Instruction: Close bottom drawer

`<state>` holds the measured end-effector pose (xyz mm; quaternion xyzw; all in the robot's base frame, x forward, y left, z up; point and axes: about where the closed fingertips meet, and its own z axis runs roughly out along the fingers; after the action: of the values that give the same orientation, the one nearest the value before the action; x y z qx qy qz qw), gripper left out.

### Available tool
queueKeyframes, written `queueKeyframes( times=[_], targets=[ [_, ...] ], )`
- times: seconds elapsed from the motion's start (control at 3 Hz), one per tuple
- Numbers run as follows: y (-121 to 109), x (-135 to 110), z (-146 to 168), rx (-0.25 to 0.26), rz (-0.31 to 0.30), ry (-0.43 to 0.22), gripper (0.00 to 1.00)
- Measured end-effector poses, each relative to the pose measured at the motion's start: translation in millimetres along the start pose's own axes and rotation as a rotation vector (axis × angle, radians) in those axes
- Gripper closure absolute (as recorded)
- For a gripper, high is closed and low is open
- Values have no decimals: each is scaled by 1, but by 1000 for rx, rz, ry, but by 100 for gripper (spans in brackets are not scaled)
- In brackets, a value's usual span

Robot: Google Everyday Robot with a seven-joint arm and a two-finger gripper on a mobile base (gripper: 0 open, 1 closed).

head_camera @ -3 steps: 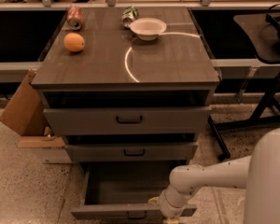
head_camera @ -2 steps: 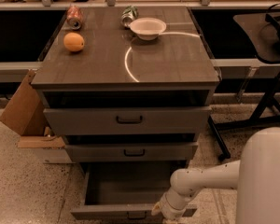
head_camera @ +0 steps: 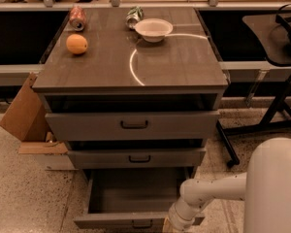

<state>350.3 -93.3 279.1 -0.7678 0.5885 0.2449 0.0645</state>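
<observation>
The bottom drawer [head_camera: 131, 193] of the grey-brown cabinet stands pulled out, showing a plain grey box interior. Its slim front panel [head_camera: 111, 221] with a small dark bar handle [head_camera: 142, 224] runs along the lower edge of the camera view. My gripper [head_camera: 169, 225] is at the right end of that front panel, low at the frame's edge, at the end of my white arm [head_camera: 211, 192]. Most of the gripper is cut off by the frame.
Above are the mid-height drawer [head_camera: 136, 158] and the tall top drawer [head_camera: 132, 125], both slightly out. On the cabinet top lie an orange [head_camera: 76, 44], a white bowl [head_camera: 153, 29] and two cans. A cardboard box [head_camera: 24, 115] leans at left; a black stand [head_camera: 276, 106] is at right.
The arm has shifted slightly left and down toward the drawer's front panel. The drawer looks about as far out as before.
</observation>
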Motion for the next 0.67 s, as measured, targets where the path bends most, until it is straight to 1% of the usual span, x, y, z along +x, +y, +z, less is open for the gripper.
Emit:
queueKeyframes(
  times=[0.33,0.67],
  targets=[
    [0,1,3,1,-1,1,100],
    [-7,16,20,30,-16,18,100]
  ],
)
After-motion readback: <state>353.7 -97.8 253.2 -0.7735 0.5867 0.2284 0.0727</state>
